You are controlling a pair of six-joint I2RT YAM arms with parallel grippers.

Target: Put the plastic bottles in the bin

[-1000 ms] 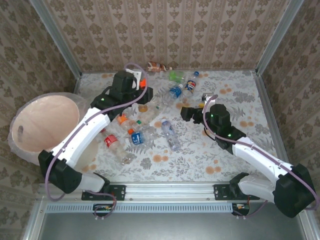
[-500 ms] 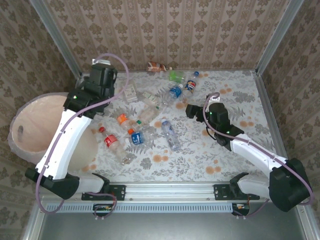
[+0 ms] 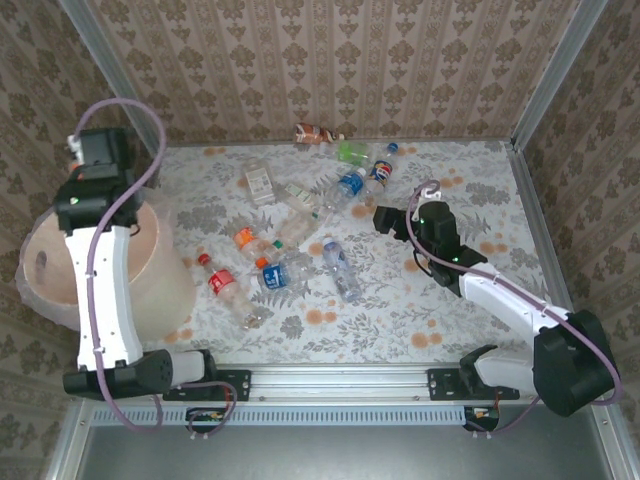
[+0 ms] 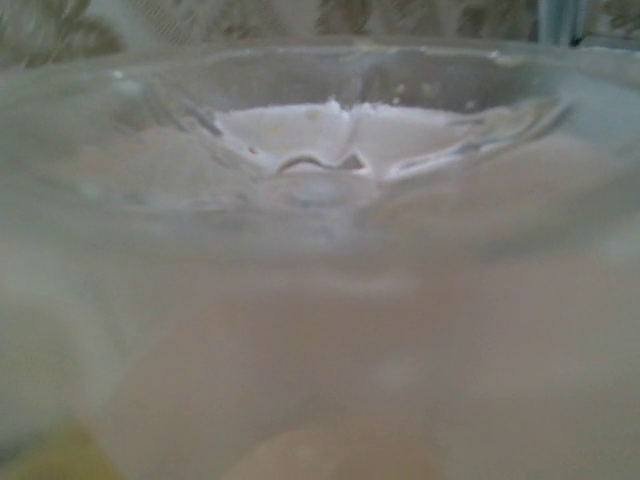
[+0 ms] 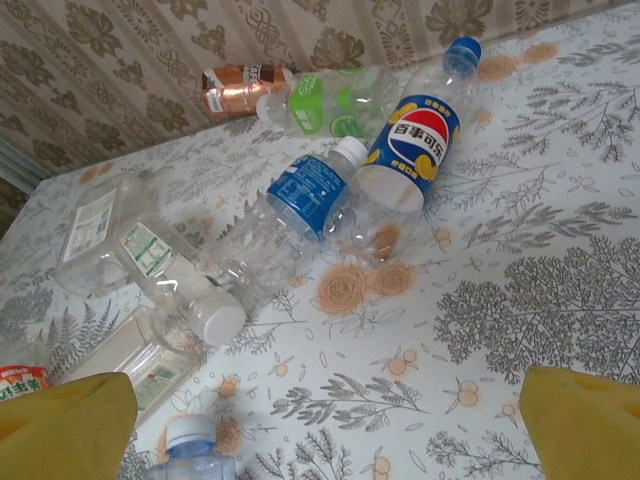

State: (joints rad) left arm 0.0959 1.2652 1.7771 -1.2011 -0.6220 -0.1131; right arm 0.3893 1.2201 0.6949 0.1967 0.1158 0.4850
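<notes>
L gripper hung over the far rim of the bin, which sat at the left edge of the table. Couldn't tell how far its jaws were spread, but they were most likely pinching something; L wrist cam was a blur of liner bag over beige wall. R gripper was spread wide & empty, low over the table, facing the plastic bottles scattered mid-table. Ahead of it: blue-label bottle just beside Pepsi bottle, w/ green-label bottle & brown bottle by the back wall.
</notes>
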